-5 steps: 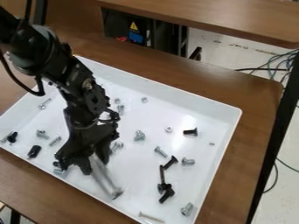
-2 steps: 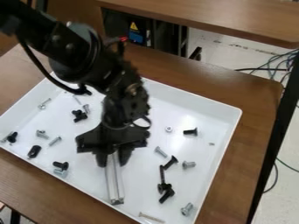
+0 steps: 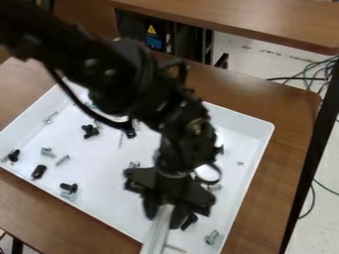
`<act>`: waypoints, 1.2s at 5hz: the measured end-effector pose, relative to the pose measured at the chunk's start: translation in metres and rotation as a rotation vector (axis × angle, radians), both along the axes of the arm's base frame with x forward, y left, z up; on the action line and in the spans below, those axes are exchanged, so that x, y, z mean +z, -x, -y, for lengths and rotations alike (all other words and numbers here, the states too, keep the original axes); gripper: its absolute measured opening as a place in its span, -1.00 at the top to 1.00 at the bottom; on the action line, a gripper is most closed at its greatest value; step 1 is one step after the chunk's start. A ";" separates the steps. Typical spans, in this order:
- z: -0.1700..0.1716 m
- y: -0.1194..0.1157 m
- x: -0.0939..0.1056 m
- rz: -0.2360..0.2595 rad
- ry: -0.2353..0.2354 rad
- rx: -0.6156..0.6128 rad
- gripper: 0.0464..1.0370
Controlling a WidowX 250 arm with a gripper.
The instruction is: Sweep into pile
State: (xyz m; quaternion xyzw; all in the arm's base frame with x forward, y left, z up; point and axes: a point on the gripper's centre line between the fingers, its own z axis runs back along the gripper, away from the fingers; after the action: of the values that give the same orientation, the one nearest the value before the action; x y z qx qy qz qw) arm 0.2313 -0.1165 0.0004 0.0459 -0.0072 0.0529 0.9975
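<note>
Brown wood-look table (image 3: 291,129) under everything, with a second tabletop (image 3: 232,17) across the top edge and a light floor (image 3: 324,158) at right. White tray (image 3: 250,123) sits at a slant on the table, loose hardware inside. Far left: small black screw (image 3: 14,156) by the near wall, then black fastener (image 3: 38,171), silver bolt (image 3: 47,152) and silver screw (image 3: 62,159) near each other; thin screw (image 3: 50,117) farther back. Next, black bolt (image 3: 69,187) with short silver piece (image 3: 68,196) just beside it; black cluster (image 3: 90,131) farther back, toward the arm. Black arm (image 3: 142,74) comes in from upper left, slants over the tray and covers part of it. Small silver hardware (image 3: 134,164) lies just left of the gripper (image 3: 164,213), which hangs over the near right part of the tray. Gripper is clamped on a pale bar (image 3: 157,233), which slants down and slightly left to the bottom edge; contact of its far end, can't tell. Right of the bar: dark bolt (image 3: 189,221) close to the gripper, pale long screw (image 3: 175,249) low by the near wall, silver bolt at lower right (image 3: 212,237), tiny piece (image 3: 240,163) near the right wall. Cables (image 3: 317,69) on the floor, far right.
</note>
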 end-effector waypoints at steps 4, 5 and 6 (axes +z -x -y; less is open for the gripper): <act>0.042 -0.051 -0.028 -0.058 0.111 -0.196 0.38; 0.032 -0.074 -0.039 -0.066 0.167 -0.196 0.38; 0.007 -0.093 -0.052 -0.088 0.169 -0.148 0.38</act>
State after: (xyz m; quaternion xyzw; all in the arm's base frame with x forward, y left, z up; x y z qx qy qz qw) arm 0.3240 -0.1235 -0.0515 -0.0365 0.0380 -0.0223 0.9984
